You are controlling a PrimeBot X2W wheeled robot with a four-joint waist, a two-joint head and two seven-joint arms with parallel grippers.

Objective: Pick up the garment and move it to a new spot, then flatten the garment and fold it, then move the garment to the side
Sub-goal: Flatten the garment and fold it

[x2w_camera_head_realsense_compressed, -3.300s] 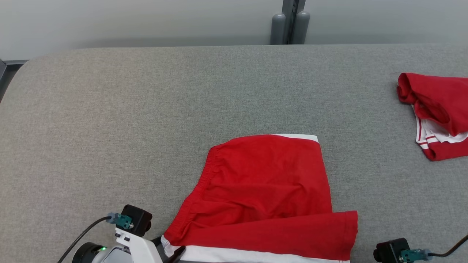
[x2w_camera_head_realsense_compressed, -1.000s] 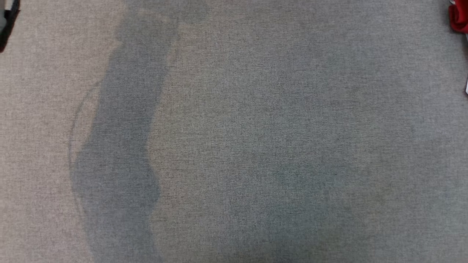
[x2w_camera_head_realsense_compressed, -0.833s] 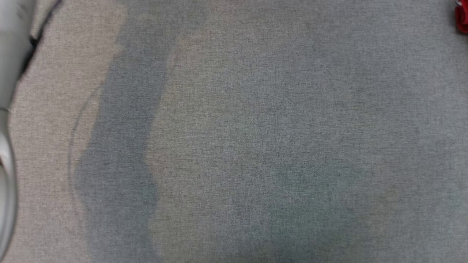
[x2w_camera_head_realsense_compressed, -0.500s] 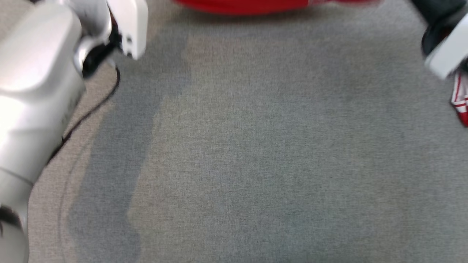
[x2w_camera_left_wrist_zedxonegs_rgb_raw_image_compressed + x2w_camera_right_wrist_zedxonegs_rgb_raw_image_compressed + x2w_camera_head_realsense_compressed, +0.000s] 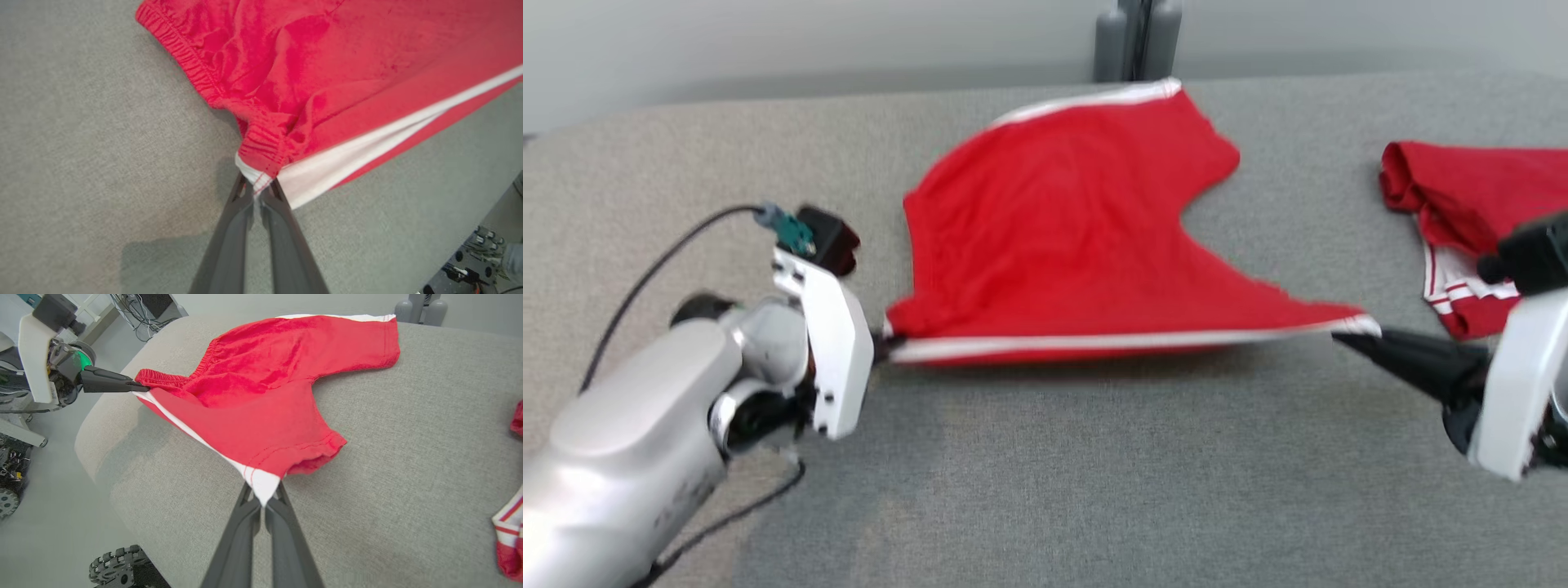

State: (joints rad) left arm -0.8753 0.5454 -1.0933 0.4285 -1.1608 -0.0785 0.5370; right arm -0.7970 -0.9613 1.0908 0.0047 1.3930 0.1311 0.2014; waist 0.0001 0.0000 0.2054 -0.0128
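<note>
Garment (image 5: 1062,237) hangs taut, long axis left-to-right: left gripper (image 5: 885,343) pinches waistband corner, right gripper (image 5: 1342,335) pinches hem corner.

The garment (image 5: 1054,229) looks blurred; spare garment (image 5: 1462,188) cropped rightward.

No text, label, brand or number can be read anywhere; the red garment (image 5: 1062,220) shows only plain white stripes, and the second red garment (image 5: 1478,196) at the right edge bears unlettered red-and-white bands
</note>
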